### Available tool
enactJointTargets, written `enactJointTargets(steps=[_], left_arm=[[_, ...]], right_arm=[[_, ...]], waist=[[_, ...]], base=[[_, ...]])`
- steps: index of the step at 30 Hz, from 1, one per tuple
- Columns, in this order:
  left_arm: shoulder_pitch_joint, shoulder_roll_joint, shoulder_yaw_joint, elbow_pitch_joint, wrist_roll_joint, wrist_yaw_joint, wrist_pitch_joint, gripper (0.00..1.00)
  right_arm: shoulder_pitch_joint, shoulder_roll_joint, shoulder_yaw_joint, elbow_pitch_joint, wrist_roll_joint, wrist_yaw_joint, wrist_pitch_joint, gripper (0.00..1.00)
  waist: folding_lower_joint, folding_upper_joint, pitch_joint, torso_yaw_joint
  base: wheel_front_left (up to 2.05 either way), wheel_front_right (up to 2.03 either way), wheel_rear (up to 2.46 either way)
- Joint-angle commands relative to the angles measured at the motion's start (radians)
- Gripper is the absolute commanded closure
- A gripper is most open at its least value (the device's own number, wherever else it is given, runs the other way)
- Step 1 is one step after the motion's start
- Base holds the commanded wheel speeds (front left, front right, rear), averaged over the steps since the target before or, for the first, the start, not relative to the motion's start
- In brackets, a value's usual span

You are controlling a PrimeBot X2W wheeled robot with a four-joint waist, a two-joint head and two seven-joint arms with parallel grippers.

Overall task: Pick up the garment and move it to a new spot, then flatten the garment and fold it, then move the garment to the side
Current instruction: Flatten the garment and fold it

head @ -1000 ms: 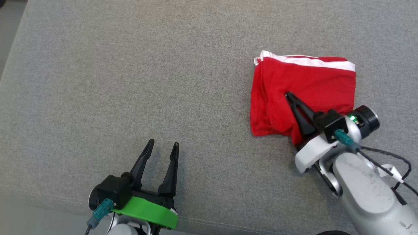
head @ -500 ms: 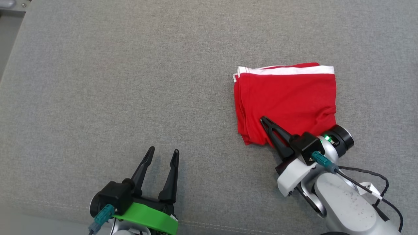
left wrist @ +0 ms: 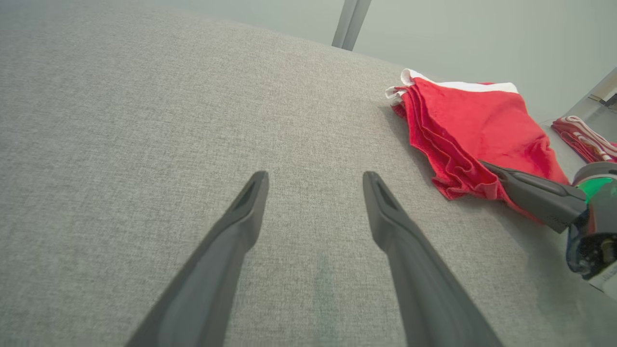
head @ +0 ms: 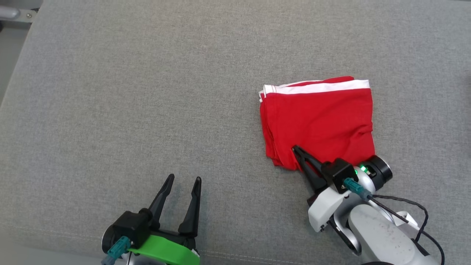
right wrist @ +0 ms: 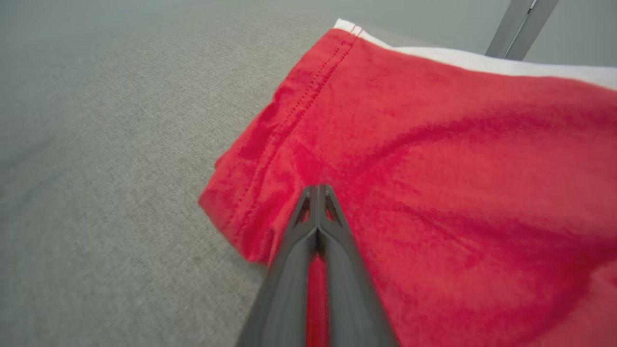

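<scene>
Red garment (head: pixel 316 117), near corner under closed R end effector (head: pixel 295 149)

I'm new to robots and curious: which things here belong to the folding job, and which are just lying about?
Job: red folded cloth garment with white band; right gripper, shut on its near edge; grey fabric surface beneath.
Lying about: open left gripper, idle; red-and-white striped cloth; grey metal post.

No legible txt, labels or nos.; small white tag (head: pixel 407 218) too blurry to read.
</scene>
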Motion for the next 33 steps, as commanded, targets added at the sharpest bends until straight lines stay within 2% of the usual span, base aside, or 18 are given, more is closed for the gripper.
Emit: enactJointTargets(steps=[1,11,18,19,20,21,29,30,33], left_arm=[[0.013,-0.002,0.004,0.001,0.008,-0.002,-0.002,0.00],[0.047,0.002,0.028,0.019,-0.008,0.002,-0.002,0.00],[0.092,0.010,0.059,0.015,-0.017,0.017,-0.002,0.00],[0.098,0.011,0.064,0.012,-0.020,0.020,-0.002,0.00],[0.108,0.012,0.076,0.006,-0.021,0.026,-0.002,0.00],[0.113,0.012,0.080,0.004,-0.022,0.027,-0.002,0.00],[0.139,0.020,0.132,0.014,-0.022,0.035,-0.002,0.00],[0.139,0.020,0.132,0.014,-0.022,0.035,-0.002,0.00],[0.151,0.019,0.168,0.023,-0.006,0.038,-0.002,0.00]], right_arm=[[0.026,0.005,0.005,-0.003,0.005,0.000,0.003,1.00],[0.089,0.024,0.052,-0.005,0.032,0.000,0.002,1.00],[0.149,0.041,0.026,-0.080,0.055,0.000,0.002,1.00],[0.159,0.043,0.011,-0.102,0.052,0.000,0.002,0.87],[0.185,0.043,-0.025,-0.146,0.035,0.000,0.002,0.22],[0.202,0.044,-0.044,-0.165,0.028,0.000,0.002,0.00],[0.338,0.049,-0.230,-0.304,-0.009,0.000,0.002,0.00],[0.338,0.049,-0.230,-0.304,-0.009,0.000,0.002,0.00],[0.405,0.057,-0.322,-0.356,-0.022,0.000,0.002,0.00]], waist=[[0.0000,0.0000,-0.013,-0.007],[0.0000,0.0000,-0.098,-0.038],[0.0000,0.0000,-0.179,-0.076],[0.0000,0.0000,-0.187,-0.083],[0.0000,0.0000,-0.202,-0.096],[0.0000,0.0000,-0.210,-0.102],[0.0000,0.0000,-0.274,-0.136],[0.0000,0.0000,-0.274,-0.136],[0.0000,0.0000,-0.296,-0.143]], base=[[0.00,0.00,0.00],[0.00,0.00,0.00],[0.00,0.00,0.00],[0.00,0.00,0.00],[0.00,0.00,0.00],[0.00,0.00,0.00],[0.00,0.00,0.00],[0.00,0.00,0.00],[0.00,0.00,0.00]])
